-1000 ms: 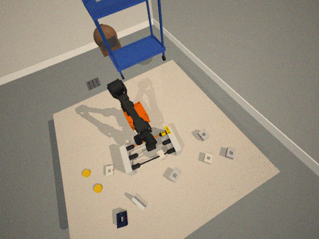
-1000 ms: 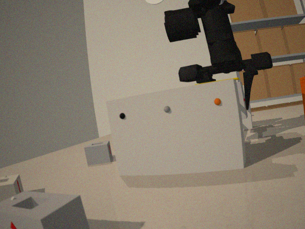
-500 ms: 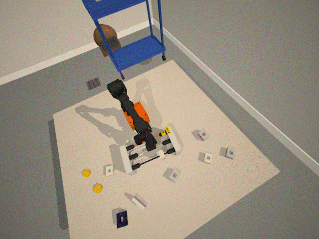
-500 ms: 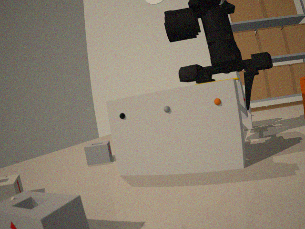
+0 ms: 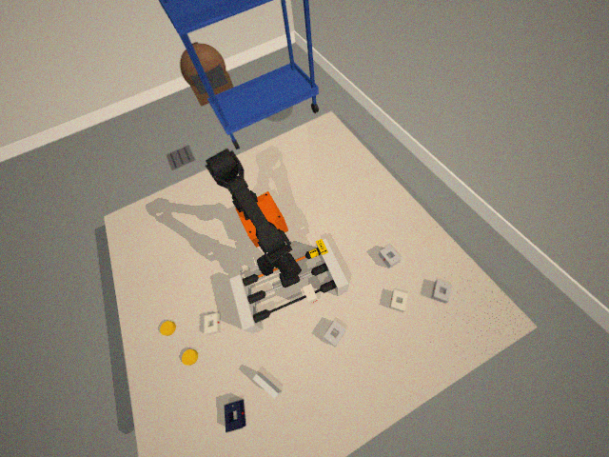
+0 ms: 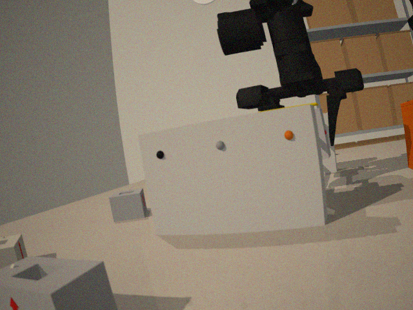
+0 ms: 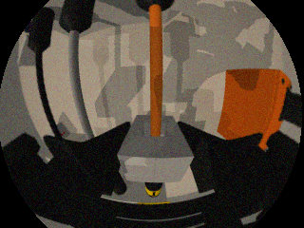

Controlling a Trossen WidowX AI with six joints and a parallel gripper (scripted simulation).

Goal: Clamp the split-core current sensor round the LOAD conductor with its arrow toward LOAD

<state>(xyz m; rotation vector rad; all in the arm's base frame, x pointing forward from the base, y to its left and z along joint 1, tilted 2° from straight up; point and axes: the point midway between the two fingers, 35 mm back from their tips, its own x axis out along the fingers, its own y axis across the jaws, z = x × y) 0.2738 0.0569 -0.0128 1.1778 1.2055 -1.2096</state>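
The grey sensor [image 7: 155, 144] sits round the orange conductor [image 7: 156, 62] [image 5: 300, 259] in the wrist view. Its body looks closed, but its latch and arrow cannot be made out. A yellow marker [image 5: 322, 247] stands on the right post at that conductor's end; its lettering is too small to read for certain. My gripper [image 7: 154, 124] is closed on the sensor, with one finger against each side of it. In the top view the hand hides the sensor. In the exterior view one finger hangs down behind the post.
Two white posts [image 5: 242, 302] [image 5: 337, 268] [image 6: 233, 183] carry the orange, grey and black conductors. A small white block [image 5: 307, 291] is on the black conductor [image 5: 287, 302]. Several other sensors, a navy one [image 5: 235, 415] and two yellow discs [image 5: 166, 327] [image 5: 189, 356] lie around.
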